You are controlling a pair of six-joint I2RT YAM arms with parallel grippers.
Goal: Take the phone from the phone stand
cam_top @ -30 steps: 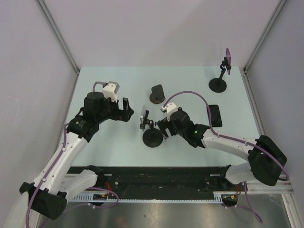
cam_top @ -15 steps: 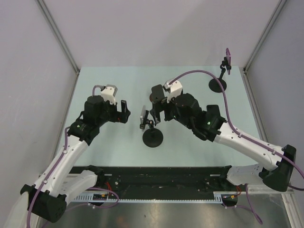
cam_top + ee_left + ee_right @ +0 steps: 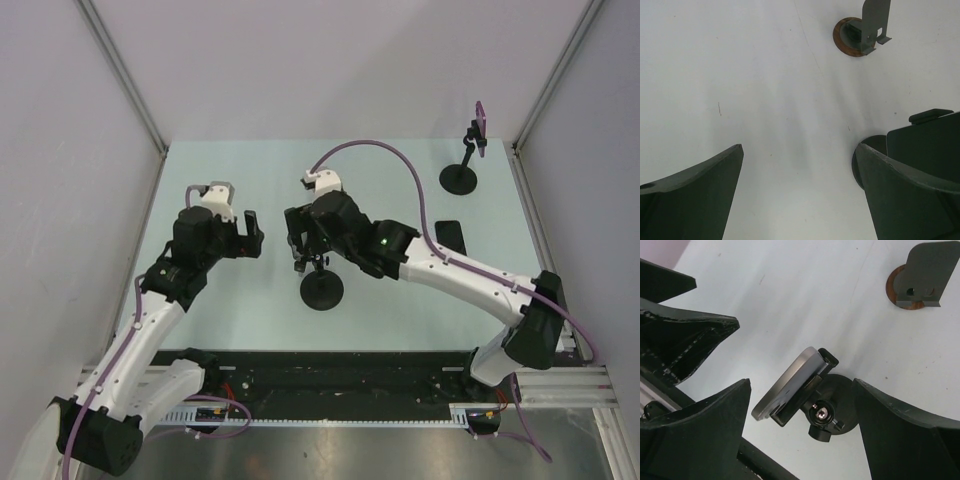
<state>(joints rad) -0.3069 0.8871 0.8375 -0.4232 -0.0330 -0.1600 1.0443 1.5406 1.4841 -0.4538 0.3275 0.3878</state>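
Two grippers gape open: the right gripper (image 3: 801, 383) straddles the phone (image 3: 786, 386) on its stand (image 3: 840, 390) without touching, while the left gripper (image 3: 799, 147) hangs empty at ten o'clock.

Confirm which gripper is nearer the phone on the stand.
Right. The right gripper hangs over the phone, open jaws either side, not touching. The left gripper, also open, sits apart to its left in the top view.

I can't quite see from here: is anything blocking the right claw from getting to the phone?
Nothing visible does. The right gripper hangs open right over the phone, one finger on each side of it. The phone is held in the phone stand.
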